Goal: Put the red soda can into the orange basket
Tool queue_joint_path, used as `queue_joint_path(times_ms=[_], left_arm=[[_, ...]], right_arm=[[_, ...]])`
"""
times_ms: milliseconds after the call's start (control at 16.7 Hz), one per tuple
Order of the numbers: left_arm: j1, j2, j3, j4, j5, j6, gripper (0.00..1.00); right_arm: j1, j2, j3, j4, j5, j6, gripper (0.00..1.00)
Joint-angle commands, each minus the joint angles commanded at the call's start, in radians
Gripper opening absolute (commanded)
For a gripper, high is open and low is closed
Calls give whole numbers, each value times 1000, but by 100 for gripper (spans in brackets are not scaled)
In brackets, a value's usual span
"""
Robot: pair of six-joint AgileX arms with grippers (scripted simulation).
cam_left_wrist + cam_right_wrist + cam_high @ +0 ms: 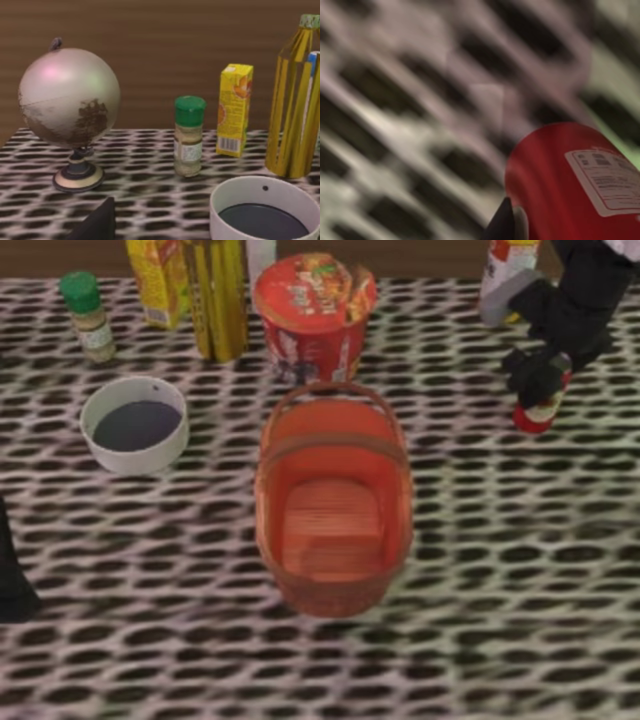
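The red soda can [537, 418] is held tilted above the table's back right, mostly covered from above by my right gripper [541, 380]. In the right wrist view the red soda can [555, 185] with its white label fills the near corner, and one dark fingertip [503, 222] lies against its side; the gripper is shut on the can. The orange basket [333, 502], oval with an arched handle and ribbed floor, sits empty at the table's middle, well to the left of the can. My left gripper [10, 585] is parked at the table's left edge.
A large red noodle cup [313, 315] stands just behind the basket. A white bowl [134, 424], a green-capped spice jar [87, 316], a yellow carton [160, 278] and a yellow bottle [219, 295] fill the back left. A globe [69, 107] shows beside them.
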Motion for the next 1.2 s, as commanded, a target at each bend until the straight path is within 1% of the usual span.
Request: queue_joint_path(times_ms=[180, 240, 300, 360, 480, 600, 780, 1020, 1200], left_arm=[[0, 0, 0, 0, 0, 0, 100], [0, 0, 0, 0, 0, 0, 100], [0, 0, 0, 0, 0, 0, 100], [0, 0, 0, 0, 0, 0, 100], [0, 0, 0, 0, 0, 0, 100], [0, 0, 0, 0, 0, 0, 100], [0, 0, 0, 0, 0, 0, 100], [0, 0, 0, 0, 0, 0, 100], [0, 0, 0, 0, 0, 0, 100]], right_arm=[[-4, 0, 0, 0, 0, 2, 0], [0, -2, -10, 10, -8, 4, 0], [7, -5, -30, 31, -24, 11, 0], [17, -12, -61, 62, -48, 20, 0], [42, -31, -152, 157, -114, 50, 0], [70, -60, -272, 293, -201, 91, 0], [116, -126, -470, 575, -359, 167, 0], [167, -253, -713, 1063, -588, 286, 0], [189, -364, -873, 1433, -749, 381, 0]])
